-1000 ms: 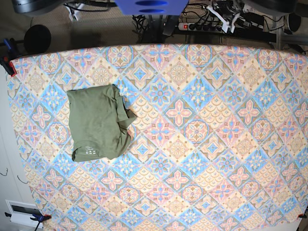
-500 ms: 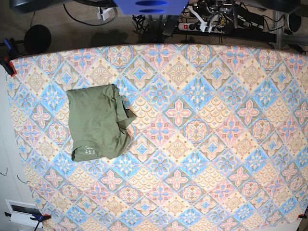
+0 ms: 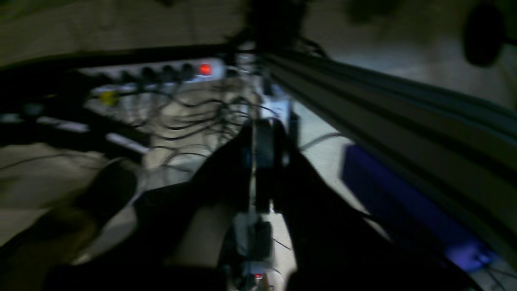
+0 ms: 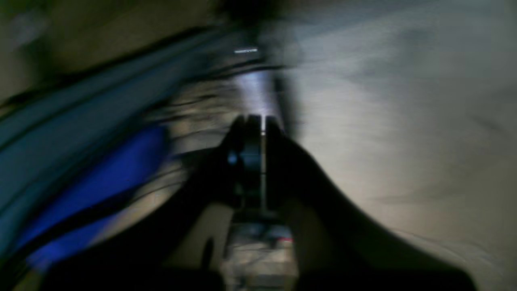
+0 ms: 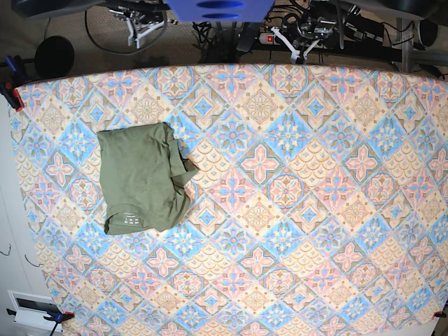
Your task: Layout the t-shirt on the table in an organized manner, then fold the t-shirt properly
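Note:
The olive-green t-shirt (image 5: 143, 178) lies folded into a compact rectangle on the left part of the table (image 5: 294, 210), with one crumpled flap sticking out on its right side and label text near its front edge. Both arms are pulled back beyond the table's far edge, well away from the shirt. My left gripper (image 3: 264, 125) is shut on nothing and faces the floor cables; in the base view my left gripper (image 5: 299, 33) is at the top right of centre. My right gripper (image 4: 261, 121) is also shut and empty, over bare floor, and shows at the top left as the right gripper (image 5: 138, 22).
A power strip (image 3: 161, 72) with a red light lies among cables behind the table. An aluminium rail (image 3: 383, 105) runs along the left wrist view. A blue mount (image 5: 219, 8) sits at top centre. A red clamp (image 5: 12, 94) grips the table's left corner.
Both arms have shifted a little behind the far edge, their white gripper parts now showing lower in the base view. The t-shirt has not moved.

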You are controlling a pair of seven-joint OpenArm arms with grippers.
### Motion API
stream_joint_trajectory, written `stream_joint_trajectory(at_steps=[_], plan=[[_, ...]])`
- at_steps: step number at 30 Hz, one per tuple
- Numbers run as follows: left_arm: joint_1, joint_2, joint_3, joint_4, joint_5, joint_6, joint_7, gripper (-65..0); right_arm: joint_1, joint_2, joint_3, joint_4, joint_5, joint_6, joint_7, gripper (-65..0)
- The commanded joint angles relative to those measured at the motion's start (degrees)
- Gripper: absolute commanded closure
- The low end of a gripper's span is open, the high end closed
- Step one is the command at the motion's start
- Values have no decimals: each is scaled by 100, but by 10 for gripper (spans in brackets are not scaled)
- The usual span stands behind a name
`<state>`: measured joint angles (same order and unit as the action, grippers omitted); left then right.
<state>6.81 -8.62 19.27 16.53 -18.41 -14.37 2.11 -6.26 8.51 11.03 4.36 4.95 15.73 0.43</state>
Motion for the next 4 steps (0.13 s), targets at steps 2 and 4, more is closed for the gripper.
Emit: stream_joint_trajectory(at_steps=[2,4], plan=[[9,67,-6,12,-27,9,-22,0,-29,41,9,34,10,-337,23,-15],[9,234,-6,12,-27,9,-22,0,-20,41,9,43,10,-461,23,-15]])
